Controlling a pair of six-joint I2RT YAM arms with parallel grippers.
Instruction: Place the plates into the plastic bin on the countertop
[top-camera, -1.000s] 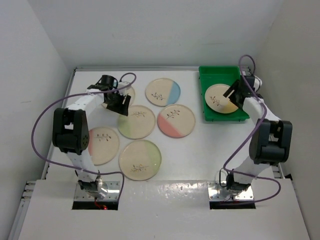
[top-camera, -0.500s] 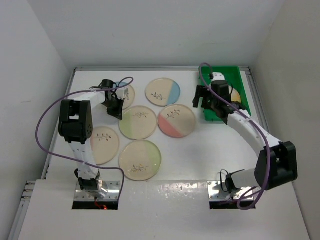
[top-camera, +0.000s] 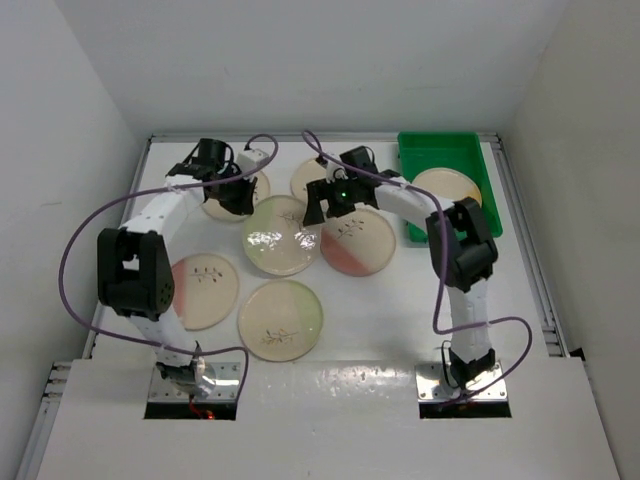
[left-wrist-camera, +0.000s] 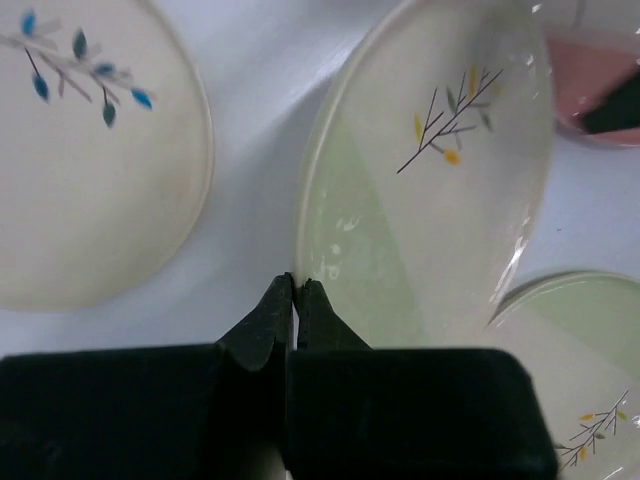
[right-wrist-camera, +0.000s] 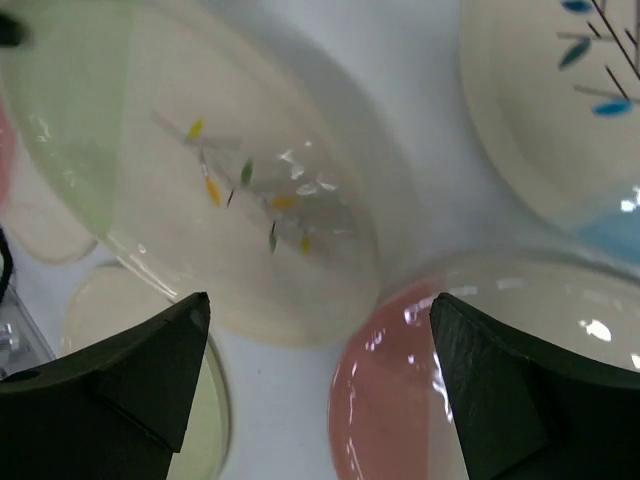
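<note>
Nearest plates: a front green plate (top-camera: 281, 319) and, to its left, a front pink plate (top-camera: 205, 291) lie flat on the white countertop (top-camera: 400, 300).
Middle plates: a tilted green plate (top-camera: 280, 236) sits just beside a middle pink plate (top-camera: 355, 240).
Left gripper (left-wrist-camera: 295, 300): fingers pinched together on the tilted green plate's rim.
Right gripper (right-wrist-camera: 320, 370): fingers spread wide, holding nothing, hovering above where the two middle plates meet.
Far plates: a blue-sprig plate (left-wrist-camera: 90, 180) lies partly under the left arm; a blue-segment plate (top-camera: 303, 182) is partly hidden by the right gripper.
Plastic bin (top-camera: 440, 150): bright green, at the far right — one cream plate (top-camera: 450, 188) lies inside.
</note>
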